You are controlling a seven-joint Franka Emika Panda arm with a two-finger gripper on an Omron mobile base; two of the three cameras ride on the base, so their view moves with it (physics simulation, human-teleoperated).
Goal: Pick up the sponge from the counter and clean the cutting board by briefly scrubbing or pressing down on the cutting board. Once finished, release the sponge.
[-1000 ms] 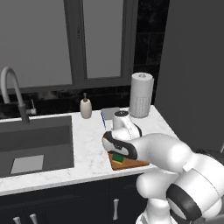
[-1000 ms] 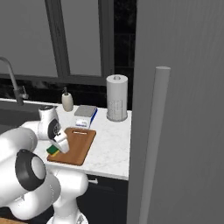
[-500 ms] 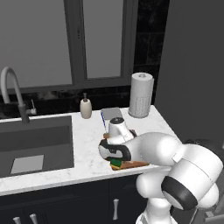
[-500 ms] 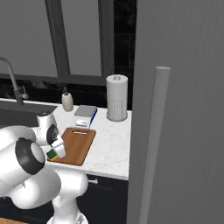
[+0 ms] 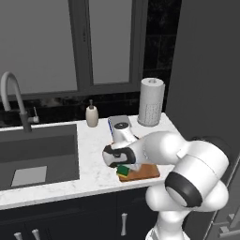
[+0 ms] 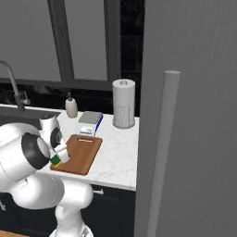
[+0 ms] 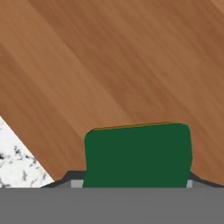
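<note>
In the hand view we see the sponge (image 7: 138, 155) right at the fingers, its dark green top toward the camera and a thin yellow edge along its far side. The finger tips (image 7: 65, 178) peek out at either side of it, so the gripper (image 7: 131, 181) sits closed around the sponge. Just beyond the sponge lies the brown grain of the cutting board (image 7: 109, 65), and a corner of white marbled counter (image 7: 17, 162) shows off to one side of the fingers.

From the left base view we see what the hand view cannot: the gripper (image 5: 123, 165) is low over the near corner of the cutting board (image 5: 147, 172), with the sponge (image 5: 123, 170) at its tip resting on the board. We cannot tell how hard it presses.

The right base view shows the sponge (image 6: 56, 159) at the board's near left corner, and the slot handle at the board's far end. Past that end lies a grey-and-white box (image 6: 90, 121). Farther from the fingers stand a soap dispenser (image 6: 71, 107) and a paper towel roll (image 6: 124, 103). The sink (image 5: 37, 152) and its faucet (image 5: 14, 96) lie well apart from the gripper.
</note>
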